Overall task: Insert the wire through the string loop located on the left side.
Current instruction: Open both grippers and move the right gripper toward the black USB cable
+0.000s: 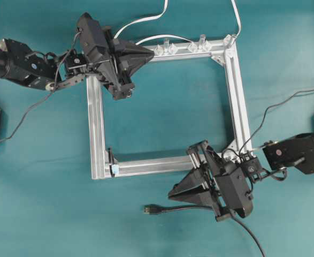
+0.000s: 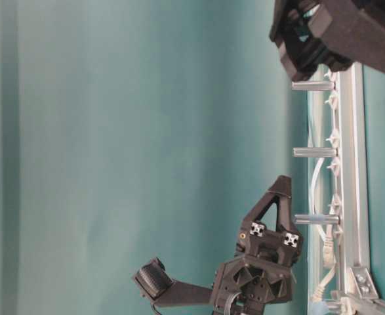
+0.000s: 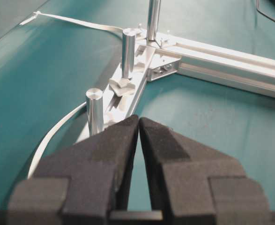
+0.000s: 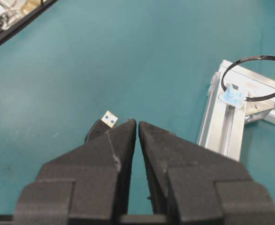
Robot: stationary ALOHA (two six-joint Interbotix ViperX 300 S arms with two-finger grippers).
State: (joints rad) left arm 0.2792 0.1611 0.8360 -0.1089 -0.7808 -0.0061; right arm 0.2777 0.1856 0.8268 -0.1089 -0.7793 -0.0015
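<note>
The wire (image 1: 199, 208) lies on the teal table at the front, its black plug (image 1: 151, 209) with a silver tip pointing left. In the right wrist view the plug (image 4: 103, 123) shows just left of my fingertips. The string loop (image 1: 112, 159) stands at the frame's front-left corner, above a pale-blue tape tab (image 1: 114, 169). From the right wrist it is a thin dark ring (image 4: 254, 59) over the tab (image 4: 232, 96). My right gripper (image 1: 171, 193) hovers slightly open and empty just behind the wire. My left gripper (image 1: 150, 52) is slightly open and empty over the frame's back bar.
A square aluminium frame (image 1: 237, 101) lies mid-table, with upright posts (image 3: 95, 110) and clear clips (image 1: 193, 46) on its back bar. White cables (image 1: 146, 20) run off behind it. A thin dark lead (image 1: 285, 101) crosses the table at the right.
</note>
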